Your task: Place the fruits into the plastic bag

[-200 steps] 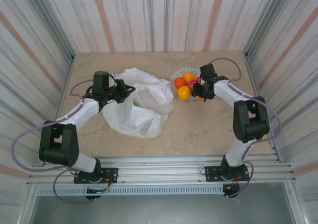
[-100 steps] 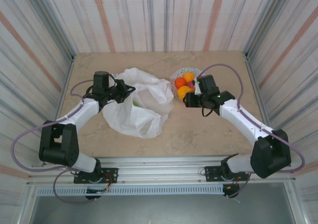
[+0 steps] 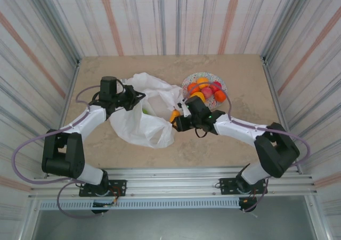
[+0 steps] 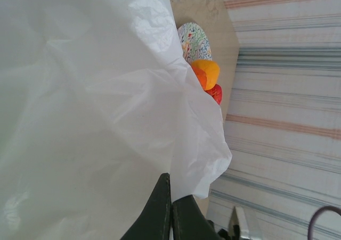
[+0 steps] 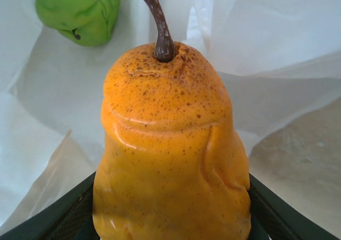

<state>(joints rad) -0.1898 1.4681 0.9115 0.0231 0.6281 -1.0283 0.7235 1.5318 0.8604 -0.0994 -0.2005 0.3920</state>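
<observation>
From above: pinched the plastic bag (image 3: 141, 125) rim in the closed left gripper (image 3: 134, 98); clamped the pear (image 3: 175, 115) in the right gripper (image 3: 178, 121) at the bag's mouth; left several fruits (image 3: 206, 91) on the plate (image 3: 198, 75). Left wrist: squeezed white film between shut jaws. Right wrist: revealed a green apple (image 5: 79, 11) already bagged, merely hinted at overhead.

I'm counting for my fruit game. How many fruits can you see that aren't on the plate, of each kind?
Orange pear, in the right gripper: 1
Green apple, in the plastic bag: 1
Total: 2
</observation>
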